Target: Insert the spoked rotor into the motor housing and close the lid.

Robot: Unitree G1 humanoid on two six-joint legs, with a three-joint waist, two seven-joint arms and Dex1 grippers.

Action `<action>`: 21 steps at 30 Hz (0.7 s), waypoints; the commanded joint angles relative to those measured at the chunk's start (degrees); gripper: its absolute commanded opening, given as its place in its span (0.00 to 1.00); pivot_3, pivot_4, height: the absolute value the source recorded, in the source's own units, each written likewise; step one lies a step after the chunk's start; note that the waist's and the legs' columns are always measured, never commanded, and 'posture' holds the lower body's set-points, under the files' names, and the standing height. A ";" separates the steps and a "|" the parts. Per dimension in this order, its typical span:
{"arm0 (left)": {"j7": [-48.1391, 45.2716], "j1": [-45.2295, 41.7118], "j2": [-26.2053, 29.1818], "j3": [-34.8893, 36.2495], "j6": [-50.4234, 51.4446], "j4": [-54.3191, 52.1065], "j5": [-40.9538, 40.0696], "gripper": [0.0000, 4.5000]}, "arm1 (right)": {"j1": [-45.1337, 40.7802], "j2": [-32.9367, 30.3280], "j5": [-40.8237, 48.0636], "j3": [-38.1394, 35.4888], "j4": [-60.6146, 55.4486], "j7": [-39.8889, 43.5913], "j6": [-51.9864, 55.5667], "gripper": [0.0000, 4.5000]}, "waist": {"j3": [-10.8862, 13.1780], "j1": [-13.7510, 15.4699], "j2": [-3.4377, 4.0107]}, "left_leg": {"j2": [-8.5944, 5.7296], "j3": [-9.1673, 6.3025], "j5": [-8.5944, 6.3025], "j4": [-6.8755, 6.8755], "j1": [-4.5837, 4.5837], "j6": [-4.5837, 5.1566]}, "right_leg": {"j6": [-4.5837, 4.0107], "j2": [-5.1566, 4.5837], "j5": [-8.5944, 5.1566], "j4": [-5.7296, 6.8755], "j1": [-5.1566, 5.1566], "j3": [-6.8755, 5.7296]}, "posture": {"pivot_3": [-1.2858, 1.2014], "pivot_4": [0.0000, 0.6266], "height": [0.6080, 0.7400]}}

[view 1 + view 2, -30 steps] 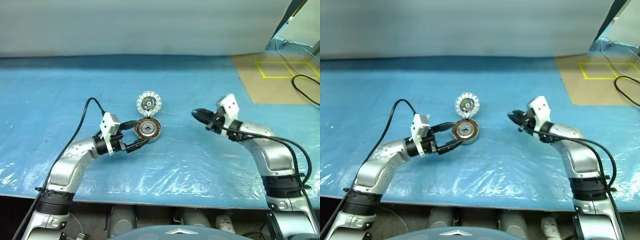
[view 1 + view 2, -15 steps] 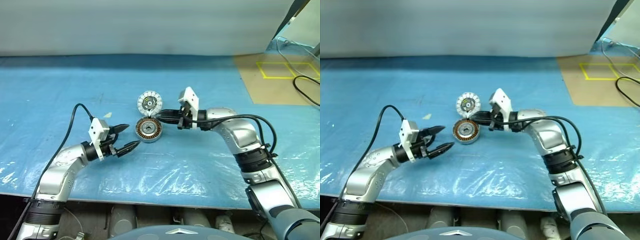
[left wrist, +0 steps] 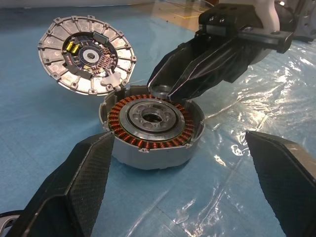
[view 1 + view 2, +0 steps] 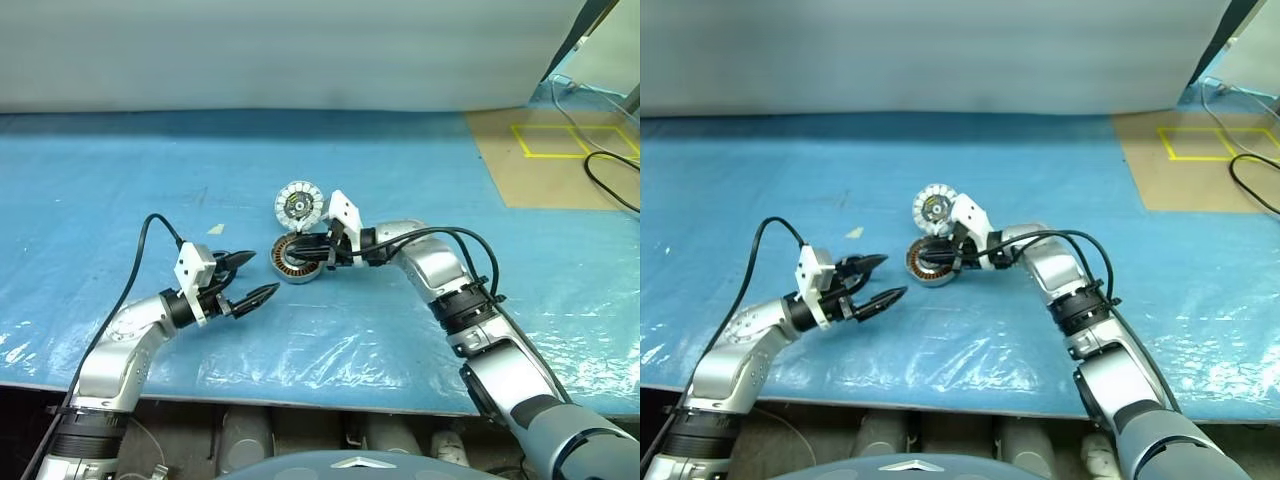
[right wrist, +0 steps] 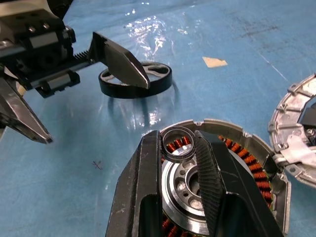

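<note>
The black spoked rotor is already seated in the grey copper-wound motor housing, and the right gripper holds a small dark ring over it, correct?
No. The right wrist view shows the black spoked rotor lying on the blue sheet, apart from the grey motor housing. The right gripper does hold a small dark ring over it.

Bright, even light falls from above, raising white glare on the crinkled plastic sheet over the blue table, strongest near its front edge. Shadows are soft and short under the arms. In the left wrist view the near fingers are softly blurred, while the motor housing is sharp.
</note>
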 commanded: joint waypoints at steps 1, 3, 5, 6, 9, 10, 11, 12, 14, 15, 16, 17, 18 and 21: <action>0.23 0.10 -0.12 0.41 -1.26 -1.67 0.23 1.00 | -1.49 0.99 -1.16 -0.15 1.41 0.43 -2.63 0.13 | 0.00 0.00 0.00 | 0.00 0.00 0.00 0.00 0.00 0.00 | 0.00 0.00 0.00 0.01 0.00 0.00 | 0.52 0.24 1.00; 0.28 0.03 -0.15 0.32 -1.34 -1.61 0.21 1.00 | -1.68 1.41 -2.04 -0.22 3.38 0.31 -3.31 0.13 | 0.00 -0.02 0.00 | 0.01 0.00 0.00 0.03 -0.01 0.00 | 0.00 0.00 0.00 0.02 0.00 0.00 | 0.52 0.24 1.00; 0.36 -0.07 -0.19 0.25 -1.38 -1.56 0.22 1.00 | -1.95 1.64 -2.73 -0.60 5.39 0.06 -3.97 0.13 | 0.00 -0.02 0.00 | 0.01 0.00 0.00 0.04 -0.01 0.00 | 0.00 0.00 0.00 0.03 0.00 0.00 | 0.52 0.24 1.00; 0.39 -0.10 -0.21 0.20 -1.41 -1.57 0.26 1.00 | -2.08 1.72 -2.90 -0.89 6.09 0.11 -4.14 0.13 | 0.00 -0.02 0.00 | 0.02 0.00 0.00 0.05 0.00 0.00 | 0.00 0.00 0.00 0.04 0.00 0.00 | 0.52 0.24 1.00; 0.45 -0.07 -0.25 0.08 -1.40 -1.65 0.34 1.00 | -2.35 1.83 -3.33 -1.36 7.23 0.09 -4.98 0.13 | 0.00 -0.01 0.00 | 0.02 0.00 0.00 0.07 -0.01 0.00 | -0.01 0.00 0.00 0.07 -0.01 0.00 | 0.52 0.24 1.00; 0.42 -0.06 -0.27 0.02 -1.42 -1.65 0.38 1.00 | -2.39 1.87 -3.45 -1.49 7.44 -0.09 -5.18 0.13 | 0.00 -0.01 0.00 | 0.03 0.00 0.00 0.08 -0.01 0.00 | -0.01 0.00 0.00 0.08 -0.01 0.00 | 0.52 0.24 1.00; 0.41 -0.04 -0.31 -0.05 -1.42 -1.66 0.40 1.00 | -2.38 1.92 -3.51 -1.63 7.55 -0.22 -5.25 0.13 | 0.00 -0.01 0.00 | 0.03 0.01 0.00 0.09 -0.01 0.00 | -0.01 0.00 0.00 0.08 -0.01 0.00 | 0.52 0.24 1.00; 0.43 -0.06 -0.38 -0.12 -1.43 -1.65 0.42 1.00 | -2.33 1.93 -3.53 -1.76 7.54 -0.25 -5.28 0.13 | 0.00 -0.01 0.00 | 0.03 0.00 0.00 0.09 -0.01 0.00 | -0.01 0.00 0.00 0.09 -0.01 0.00 | 0.52 0.24 1.00; 0.46 -0.18 -0.49 -0.21 -1.45 -1.55 0.51 1.00 | -2.23 1.92 -3.29 -2.07 7.16 -0.16 -5.01 0.13 | 0.00 -0.01 0.00 | 0.03 0.01 0.00 0.11 -0.01 0.00 | -0.01 0.00 0.00 0.10 -0.01 0.00 | 0.52 0.24 1.00; 0.45 -0.24 -0.54 -0.21 -1.46 -1.51 0.55 1.00 | -2.13 1.87 -3.00 -2.25 6.65 0.01 -4.58 0.13 | 0.00 0.00 0.00 | 0.04 0.01 0.00 0.11 -0.01 0.00 | -0.01 0.00 0.00 0.10 -0.01 0.00 | 0.52 0.24 1.00; 0.43 -0.31 -0.59 -0.21 -1.44 -1.47 0.57 1.00 | -2.06 1.78 -2.95 -2.27 6.27 0.12 -4.58 0.13 | 0.00 0.00 0.00 | 0.04 0.01 0.00 0.11 -0.01 0.01 | -0.01 0.00 0.00 0.10 -0.01 0.00 | 0.52 0.24 1.00; 0.40 -0.37 -0.64 -0.25 -1.43 -1.44 0.63 1.00 | -1.94 1.68 -2.81 -2.31 5.67 0.31 -4.39 0.13 | 0.00 0.00 0.00 | 0.04 0.01 0.00 0.11 -0.02 0.01 | -0.01 0.00 0.00 0.10 -0.01 0.00 | 0.52 0.24 1.00; 0.37 -0.48 -0.68 -0.28 -1.43 -1.35 0.69 1.00 | -1.90 1.65 -2.70 -2.34 5.24 0.46 -4.19 0.13 | 0.00 0.00 0.00 | 0.04 0.01 0.00 0.11 -0.01 0.01 | -0.01 0.00 0.00 0.10 -0.01 0.00 | 0.52 0.24 1.00; 0.41 -0.79 -0.88 -0.41 -1.39 -1.16 0.83 1.00 | -2.15 2.12 -3.30 -2.65 5.71 -0.78 -5.03 0.13 | 0.00 0.01 0.00 | 0.04 0.01 0.00 0.11 -0.02 0.01 | -0.01 0.01 0.00 0.10 -0.01 0.00 | 0.52 0.24 1.00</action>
